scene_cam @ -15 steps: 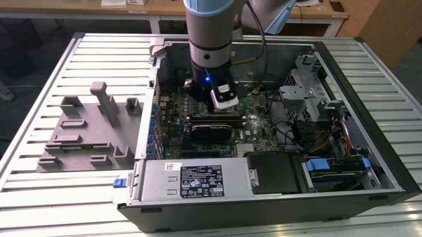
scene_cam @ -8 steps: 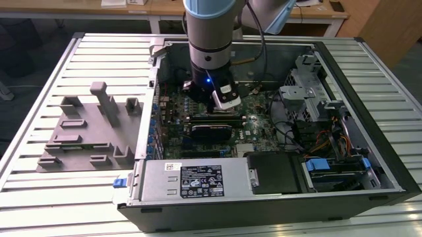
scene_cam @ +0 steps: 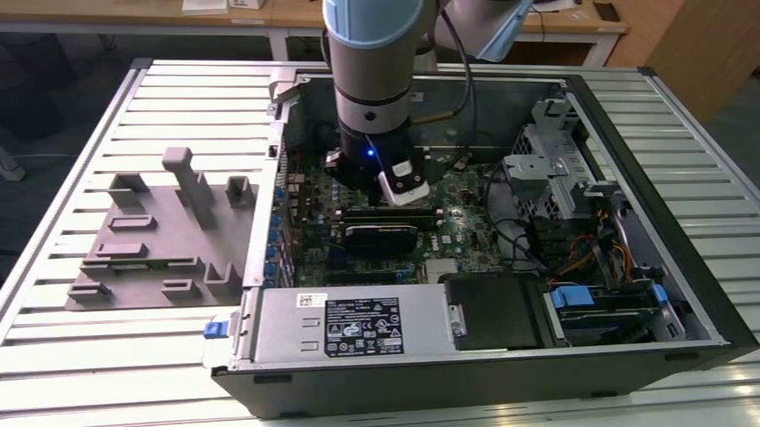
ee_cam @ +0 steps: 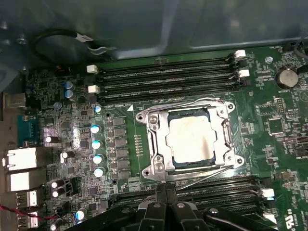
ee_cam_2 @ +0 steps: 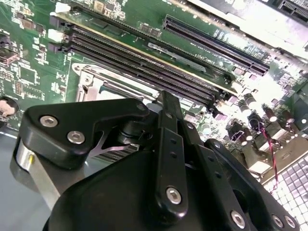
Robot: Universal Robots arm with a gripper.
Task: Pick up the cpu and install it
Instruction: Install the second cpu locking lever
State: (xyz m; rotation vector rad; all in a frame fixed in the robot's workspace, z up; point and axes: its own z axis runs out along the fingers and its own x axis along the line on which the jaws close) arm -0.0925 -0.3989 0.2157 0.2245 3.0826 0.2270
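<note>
In the exterior view, a computer case (scene_cam: 665,294) lies open on a slatted metal table (scene_cam: 71,356), and the robot arm (scene_cam: 370,80) reaches straight down into it so that its tool end hangs just over the green circuit board (scene_cam: 464,236). A grey plastic fixture (scene_cam: 155,240) sits on the table at this view's left, close beside the case. In the second wrist view, the black claw (ee_cam_2: 163,103) crowds the near foreground with its two fingers pressed together and nothing pinched between them; past it run long dark memory slots (ee_cam_2: 144,60), with a corner of the metal socket frame (ee_cam_2: 96,82) peeking out. In the first wrist view, the chip (ee_cam: 191,139) — a flat square with a dull silver top — already rests inside the socket frame, under the metal bracket that frames its edges and steadies it. The claw's tips (ee_cam: 165,192) sit just beside the near edge of that frame, not touching the chip. Memory slots lie on both the far and near sides of the socket.
</note>
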